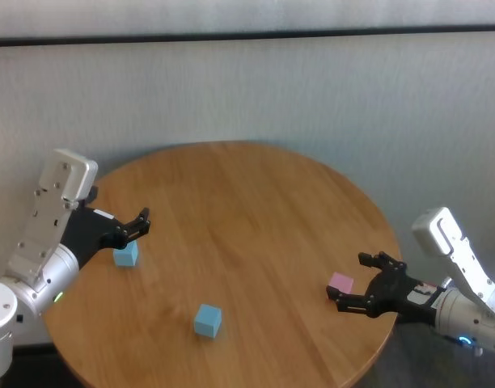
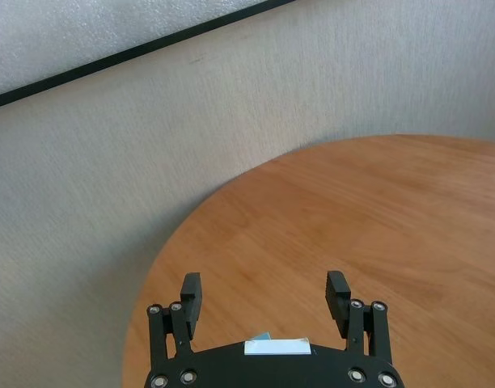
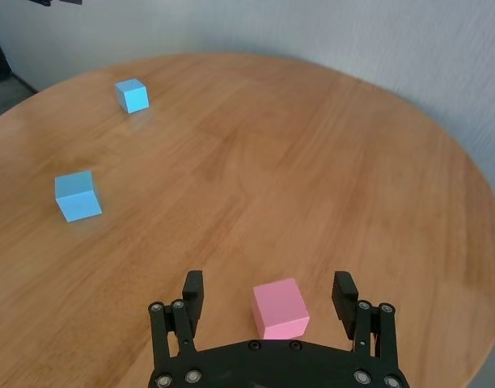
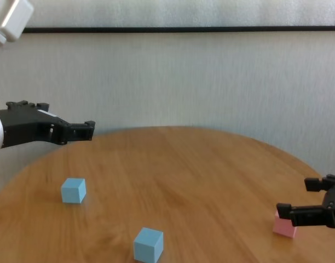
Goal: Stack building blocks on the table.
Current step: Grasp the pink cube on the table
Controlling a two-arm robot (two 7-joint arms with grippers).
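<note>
Pink block [image 3: 280, 309] near table's [image 1: 255, 202] right edge, sitting between spread jaws of right gripper [image 3: 268, 297], apparently not yet pinched; gaps visible both sides in right wrist view. Near blue block [image 1: 207, 320] toward front-centre, well apart from pink. Far blue block [image 1: 125, 255] at left side, just under left gripper [image 1: 137, 224], which hovers above it w/ jaws spread, holding nothing.

Risks, as judged:
- Pink close to rim: off-centre close could nudge it outward & over the edge.
- Block sits a bit skewed to jaws: closing may twist it, giving corner grip & slip on lift.
- Left gripper looks raised above its block; descent slightly off would land a fingertip on top face & shove it.
- Stacking later: cubes small, equal size, so little margin; misaligned drop likely topples.
- Both arms heading to centre together could clash.

Surroundings: pale wall [image 4: 211, 76] behind w/ dark strip [image 4: 184, 29] up top. Nothing else on the table; wood between all three blocks bare, no obstruction to carry paths. No stack started.
</note>
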